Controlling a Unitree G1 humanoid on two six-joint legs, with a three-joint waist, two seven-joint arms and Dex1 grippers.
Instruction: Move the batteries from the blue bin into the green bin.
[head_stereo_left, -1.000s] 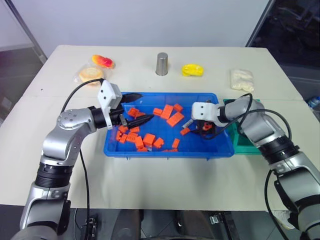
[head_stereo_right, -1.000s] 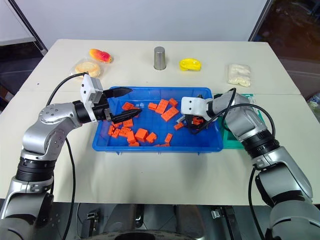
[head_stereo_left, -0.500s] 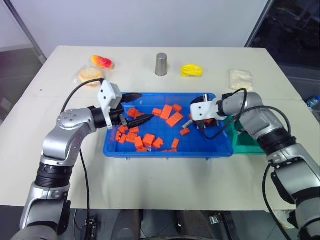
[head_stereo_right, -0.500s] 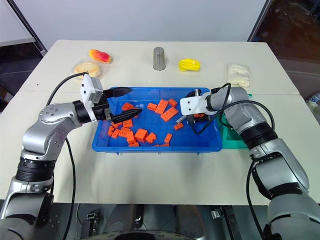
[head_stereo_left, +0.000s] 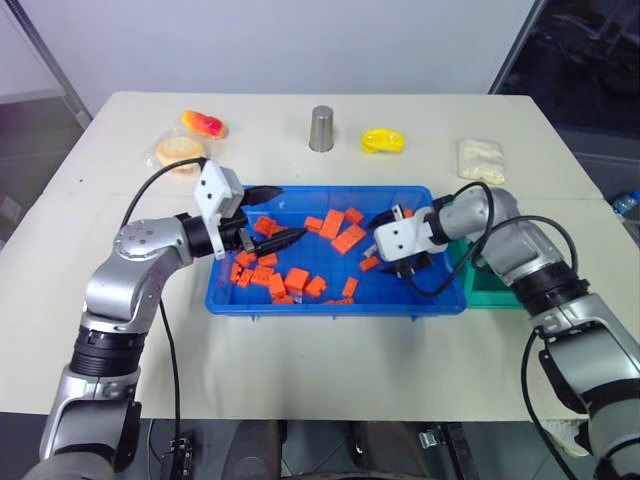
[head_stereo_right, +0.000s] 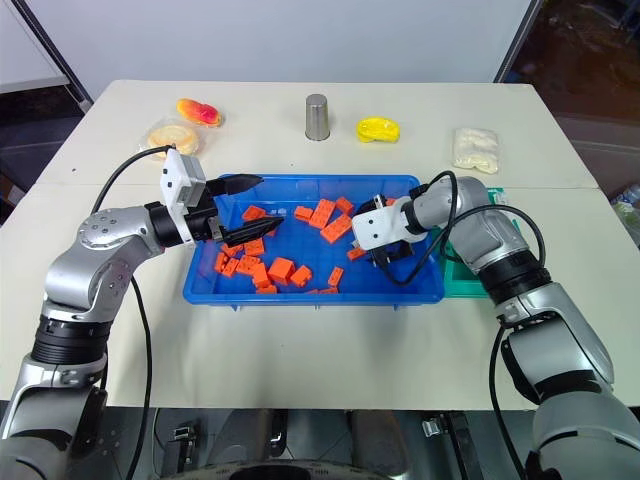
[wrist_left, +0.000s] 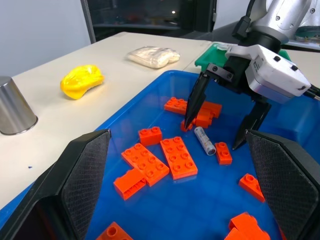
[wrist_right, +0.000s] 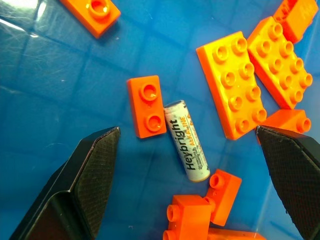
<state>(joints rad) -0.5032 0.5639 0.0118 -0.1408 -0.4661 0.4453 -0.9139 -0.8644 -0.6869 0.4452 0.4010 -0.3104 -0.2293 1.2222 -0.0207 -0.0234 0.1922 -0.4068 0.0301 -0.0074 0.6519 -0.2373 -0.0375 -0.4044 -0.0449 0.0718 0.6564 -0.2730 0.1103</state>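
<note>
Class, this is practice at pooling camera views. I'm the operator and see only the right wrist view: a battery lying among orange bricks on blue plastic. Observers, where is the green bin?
Observer: The green bin sits just outside the blue bin's right end, beside your right arm.
Operator: Is the left claw in my way?
Observer: No. The left claw hovers open and empty over the blue bin's left end, far from the battery.
Operator: How does my right claw stand?
Observer: The left wrist view shows the right claw open, with a fingertip on each side of the battery.
</note>
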